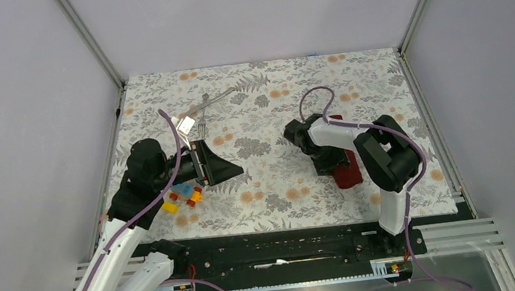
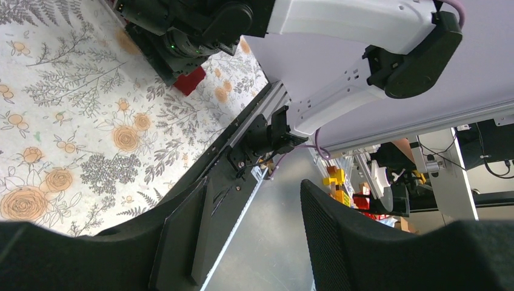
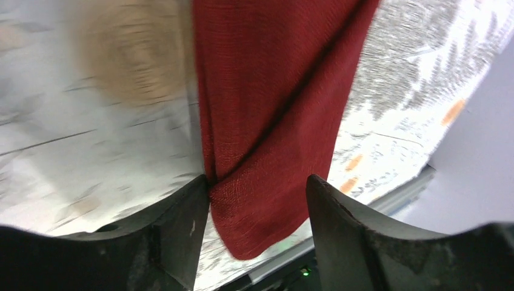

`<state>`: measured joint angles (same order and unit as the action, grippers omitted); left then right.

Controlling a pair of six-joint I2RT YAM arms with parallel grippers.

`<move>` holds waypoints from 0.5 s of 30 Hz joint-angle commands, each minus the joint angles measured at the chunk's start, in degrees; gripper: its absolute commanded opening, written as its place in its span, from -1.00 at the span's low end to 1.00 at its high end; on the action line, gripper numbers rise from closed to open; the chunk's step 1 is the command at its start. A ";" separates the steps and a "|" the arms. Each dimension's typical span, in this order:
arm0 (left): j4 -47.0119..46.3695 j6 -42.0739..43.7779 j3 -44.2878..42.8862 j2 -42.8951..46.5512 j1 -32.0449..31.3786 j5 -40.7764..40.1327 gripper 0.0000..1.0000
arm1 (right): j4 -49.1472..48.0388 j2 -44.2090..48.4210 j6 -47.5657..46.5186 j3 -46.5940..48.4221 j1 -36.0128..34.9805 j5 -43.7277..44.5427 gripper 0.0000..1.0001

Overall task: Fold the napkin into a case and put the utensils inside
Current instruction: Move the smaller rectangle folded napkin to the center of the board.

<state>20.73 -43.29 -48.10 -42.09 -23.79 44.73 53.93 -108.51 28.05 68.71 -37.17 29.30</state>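
Right gripper spread over the case
Left gripper open, empty — best to grasp the utensils mid-handle and slide them in lengthwise.

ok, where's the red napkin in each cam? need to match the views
Top external: the napkin lies right of centre, mostly hidden under the right arm.
Left wrist: the napkin is a small red patch near the top, left of centre, below that arm.
Right wrist: the napkin fills the centre, between the open fingers of the right gripper.
Shared landmark: the floral tablecloth beneath it.
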 commanded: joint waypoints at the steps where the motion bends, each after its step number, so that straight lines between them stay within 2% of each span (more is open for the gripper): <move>1: -5.19 -1.17 0.94 1.07 -0.01 1.92 0.21 | 6.01 0.07 2.71 -2.60 6.48 12.18 0.29; 4: -5.48 -1.24 0.92 0.74 -0.02 2.69 0.21 | 5.64 0.19 1.58 -3.97 12.18 14.32 0.31; 10: -4.68 -0.86 -0.08 0.47 -0.03 3.62 0.21 | 2.72 1.02 -4.07 -1.36 20.37 19.64 0.68; 12: -3.86 -0.55 -0.60 0.65 -0.02 3.70 0.21 | 2.96 1.71 -5.19 -0.96 21.01 18.57 0.74; 15: -3.38 -0.39 -0.41 1.38 0.00 3.41 0.21 | 3.24 4.62 -5.86 -1.53 19.36 11.57 0.73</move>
<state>18.83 -44.03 -47.20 -41.74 -23.79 46.65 56.45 -108.49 24.18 65.93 -16.05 44.16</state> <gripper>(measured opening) 0.604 0.864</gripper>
